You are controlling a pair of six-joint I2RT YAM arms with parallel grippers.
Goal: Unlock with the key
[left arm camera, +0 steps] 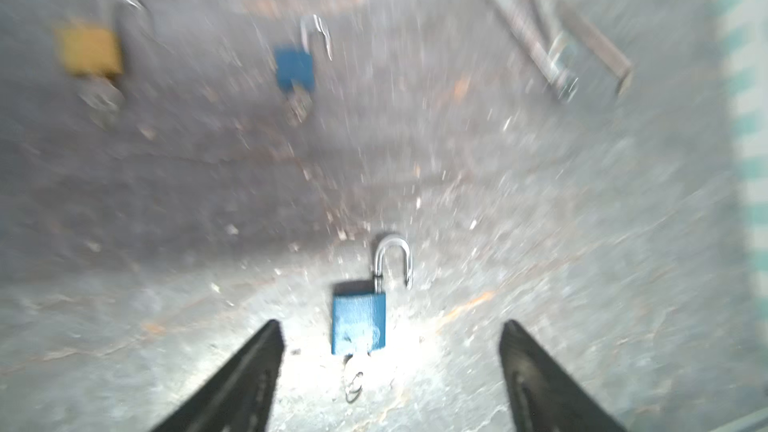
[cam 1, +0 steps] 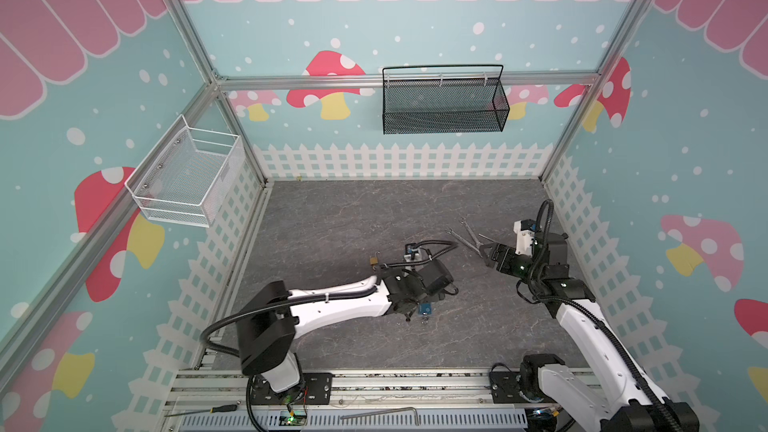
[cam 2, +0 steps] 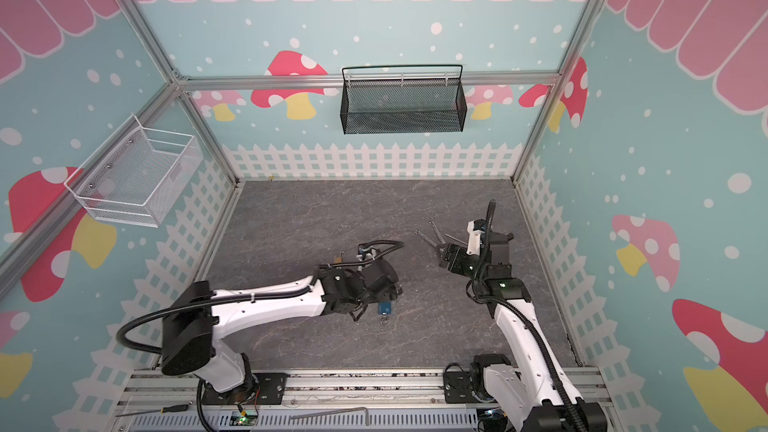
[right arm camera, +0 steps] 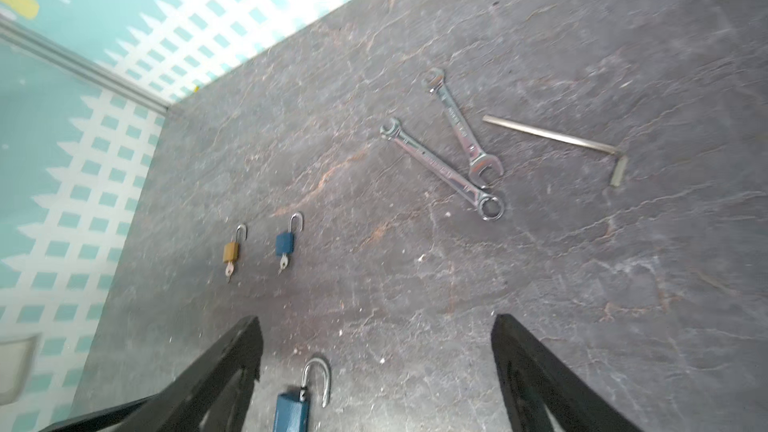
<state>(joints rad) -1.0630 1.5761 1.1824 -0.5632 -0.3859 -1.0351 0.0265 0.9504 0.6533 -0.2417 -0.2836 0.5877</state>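
- The left gripper (left arm camera: 390,322) hangs low over the grey surface (cam 1: 332,218). Its two black fingers (left arm camera: 249,376) are spread wide and clamp nothing.
- The near blue padlock (left arm camera: 358,317) lies flat between those fingers and touches neither. It sits about midway between the surface's left and right edges, toward the front edge.
- Its shackle (left arm camera: 392,259) is open: one leg sits in the body and the free end is out beside it.
- The key (left arm camera: 356,367) sits in the bottom of this padlock and carries a small ring. The left wrist view is blurred, so no finer detail shows.
- The gold padlock (right arm camera: 231,252) and the far blue padlock (right arm camera: 284,243) lie side by side near the middle of the surface, apart from each other and farther toward the back edge than the near one. Each has an open shackle and a key in its bottom.
- In both top views the gold padlock shows just beside the left arm.
- The right gripper (right arm camera: 374,320) has its fingers (right arm camera: 536,371) well apart with nothing between the tips. In a top view it hangs toward the right edge, near the wrenches.
- Two wrenches (right arm camera: 440,168) (right arm camera: 459,124) lie in a V toward the right edge with their near ends close together. Whether they touch I cannot tell.
- A bent hex key (right arm camera: 552,137) lies just beside them, apart from both.
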